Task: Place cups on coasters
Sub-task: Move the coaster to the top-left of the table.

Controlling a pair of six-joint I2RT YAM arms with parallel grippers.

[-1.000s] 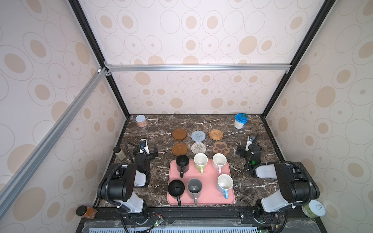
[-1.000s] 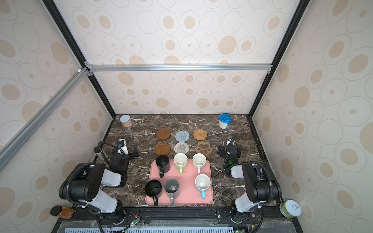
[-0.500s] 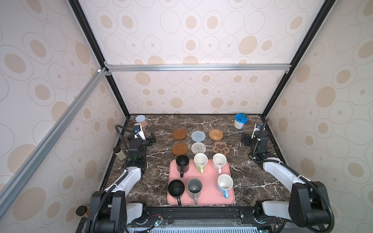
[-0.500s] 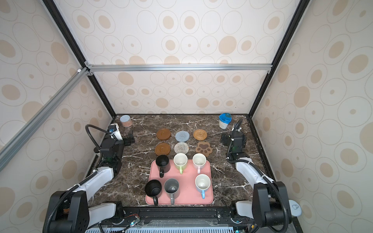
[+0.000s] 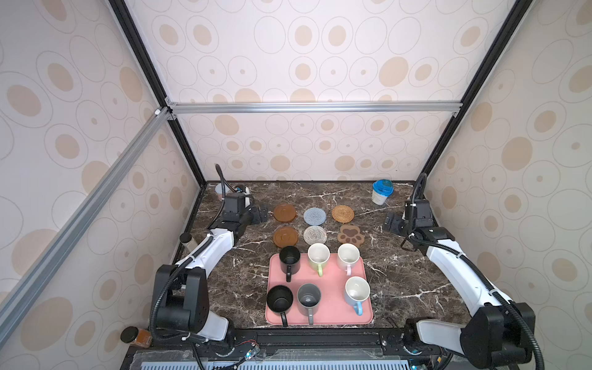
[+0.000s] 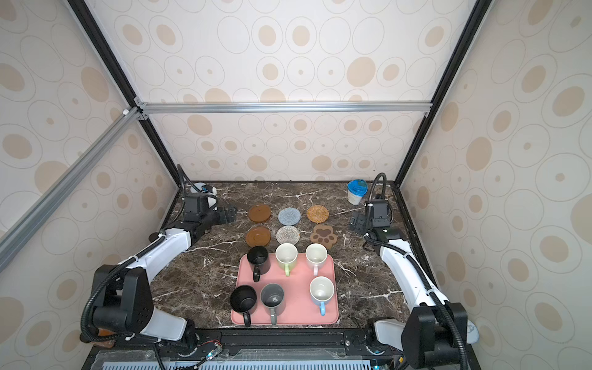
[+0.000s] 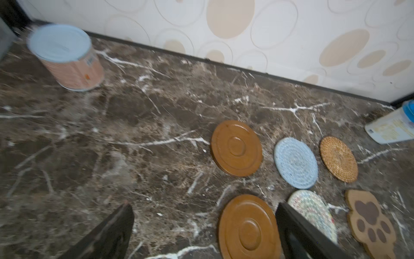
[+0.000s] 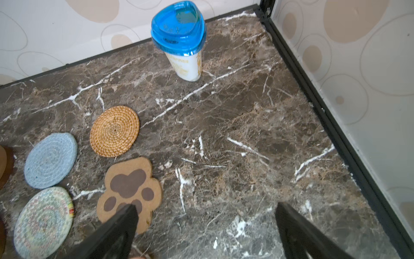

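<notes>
Several cups stand on the pink tray at the table's front: two black, a light green, a white-pink, a grey and a white-and-blue. Behind the tray lie several bare coasters: two brown wooden discs, blue-grey woven, whitish woven, tan rattan and paw-shaped. My left gripper hovers open left of the wooden discs. My right gripper hovers open right of the paw coaster. Both hold nothing.
A white jar with a blue lid stands at the back right, near my right gripper. A small pinkish can stands in the back left corner behind my left wrist. Walls close the table on three sides.
Both arms have unfolded from near the front edge and reached toward the back, to either side of the coasters. Both grippers stayed open. Cups and coasters have not moved.
</notes>
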